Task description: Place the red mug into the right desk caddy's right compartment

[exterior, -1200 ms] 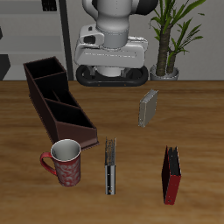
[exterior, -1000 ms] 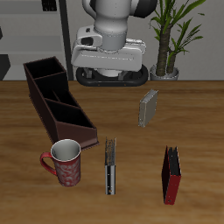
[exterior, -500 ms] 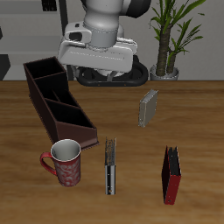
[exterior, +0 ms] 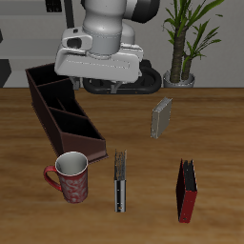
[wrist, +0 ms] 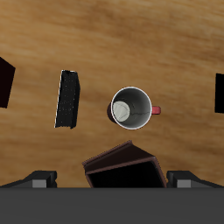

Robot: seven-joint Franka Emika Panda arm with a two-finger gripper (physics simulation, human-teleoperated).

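Note:
The red mug (exterior: 71,177) stands upright near the table's front edge, just in front of the right desk caddy (exterior: 63,111), handle pointing away from the black book. The caddy is a long maroon tray running front to back; its tall-walled right compartment (exterior: 45,84) is at the far end. My gripper (exterior: 105,86) hangs high over the table's back, beside the caddy and apart from the mug. In the wrist view the fingertips (wrist: 38,179) stand wide apart and empty. That view also shows the mug (wrist: 132,107) from above and the caddy's low near end (wrist: 123,168).
A black book (exterior: 119,181) stands beside the mug and shows in the wrist view (wrist: 68,98) too. A grey box (exterior: 161,117) stands mid-table. A flat red book (exterior: 187,192) stands near the front edge. A potted plant (exterior: 183,43) is at the back.
The arm has swung sideways over the table's back toward the caddy's side. The mug, caddy and books have not moved.

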